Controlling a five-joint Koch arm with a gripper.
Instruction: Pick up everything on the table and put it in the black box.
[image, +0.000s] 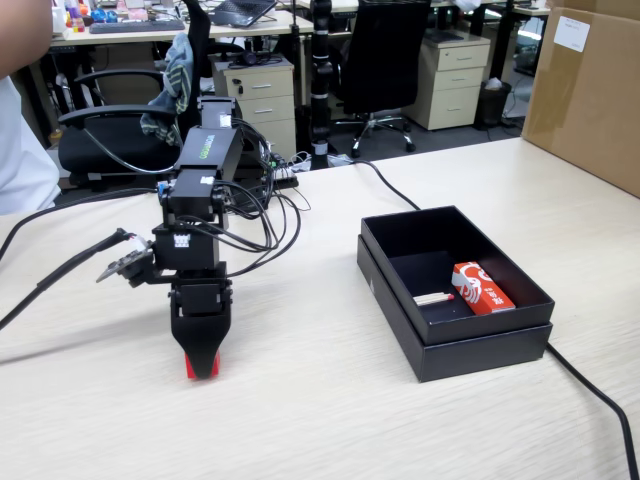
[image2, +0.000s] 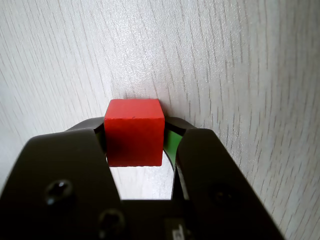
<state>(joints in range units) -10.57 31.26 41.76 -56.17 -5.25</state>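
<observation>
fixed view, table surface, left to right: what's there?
Gripper around the red cube → black box → orange-red packet inside it → brown carton at the right edge.

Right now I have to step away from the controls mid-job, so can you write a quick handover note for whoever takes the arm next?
Gripper: down at the pale beige wood-grain table, jaws on either side of the small matte red cube. The wrist view shows both jaws against it; I cannot tell whether it has left the surface.
Shallow matte black cardboard box: to the right in the fixed view, well apart from the arm. A flat orange-red and white printed packet lies inside.
Done: cube reached and clamped.
Left: lift, carry right, release over the box.
</observation>
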